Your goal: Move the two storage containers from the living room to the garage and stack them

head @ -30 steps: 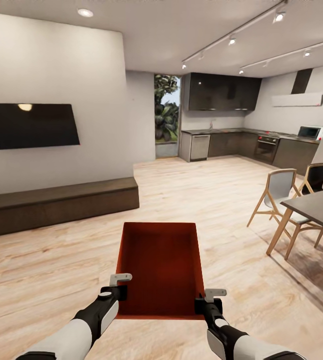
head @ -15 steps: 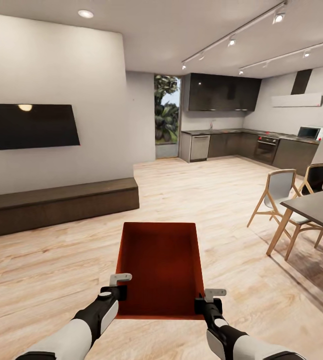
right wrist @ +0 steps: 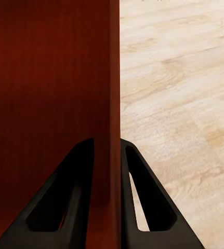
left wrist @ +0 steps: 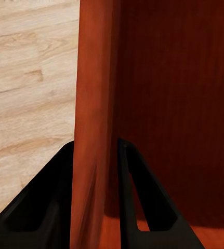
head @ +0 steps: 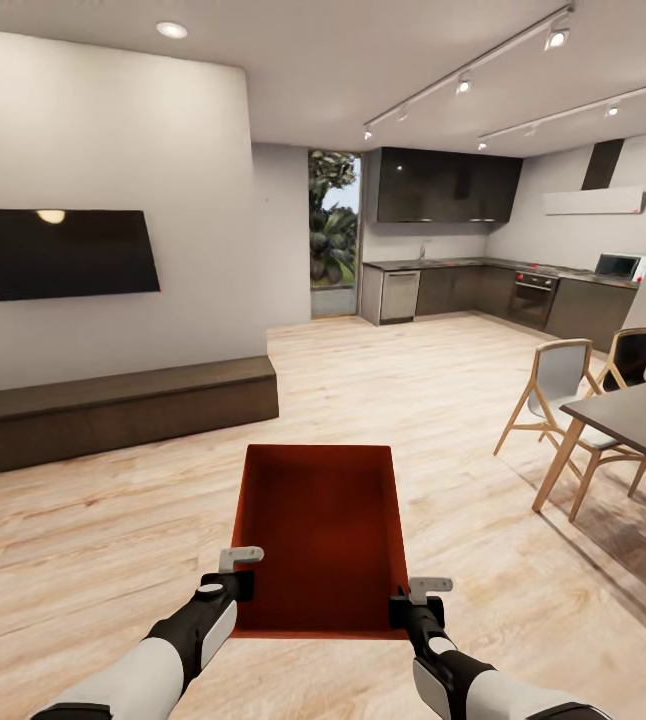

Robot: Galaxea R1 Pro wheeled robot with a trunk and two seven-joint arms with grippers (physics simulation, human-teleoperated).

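Container held still in the living room

Both grippers, left (head: 240, 578) and right (head: 415, 602), clamp the container (head: 321, 530) walls between them; next, likely the drive to the garage.

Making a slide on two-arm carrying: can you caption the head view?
Both end effectors, left and right, clamp opposite walls of an orange-red box above a wood floor.

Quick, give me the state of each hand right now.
Left hand: closed on the left wall of the storage container.
Right hand: closed on the right wall of the same container.
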